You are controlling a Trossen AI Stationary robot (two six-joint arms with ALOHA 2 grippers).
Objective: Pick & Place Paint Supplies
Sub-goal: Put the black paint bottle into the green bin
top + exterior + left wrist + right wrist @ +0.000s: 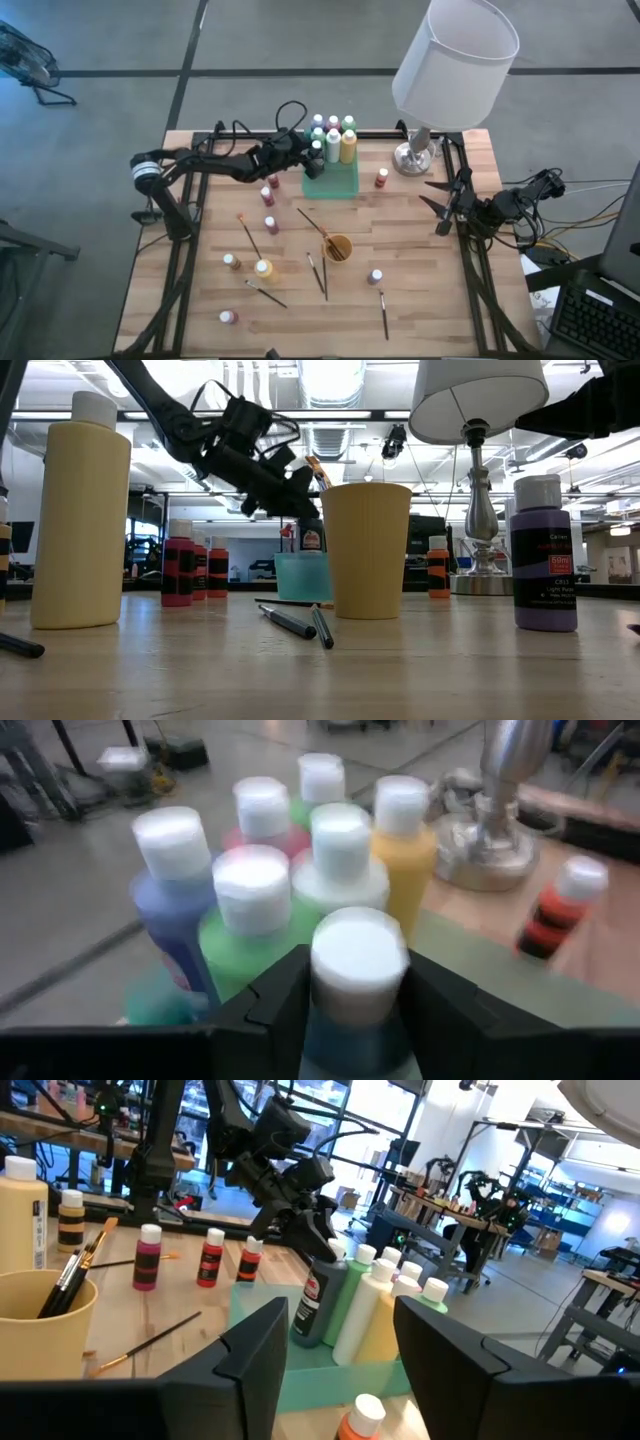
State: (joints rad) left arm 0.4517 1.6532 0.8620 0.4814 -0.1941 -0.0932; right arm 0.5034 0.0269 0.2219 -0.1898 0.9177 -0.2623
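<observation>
The left pincer is gripping a dark blue-green paint bottle by its neck, just under the white cap, and is holding it over the near-left part of the green tray. Right beyond the pincer, the other bottles are standing packed together in the tray: blue, green, white, yellow and pink, all pale-capped, leaving little room beside the held one. Just in front of the pincer, two small red bottles are standing on the wooden surface, and an orange one is sitting past the tray's far side, near the silver lamp base.

Further from the pincer, toward the surface's front, an orange-yellow cup is holding brushes, with loose paintbrushes and scattered small bottles around it.

The right pincer is waiting with its fingers spread wide at the surface's right edge. Beyond the surface, a workshop with benches and ceiling lights is showing.
</observation>
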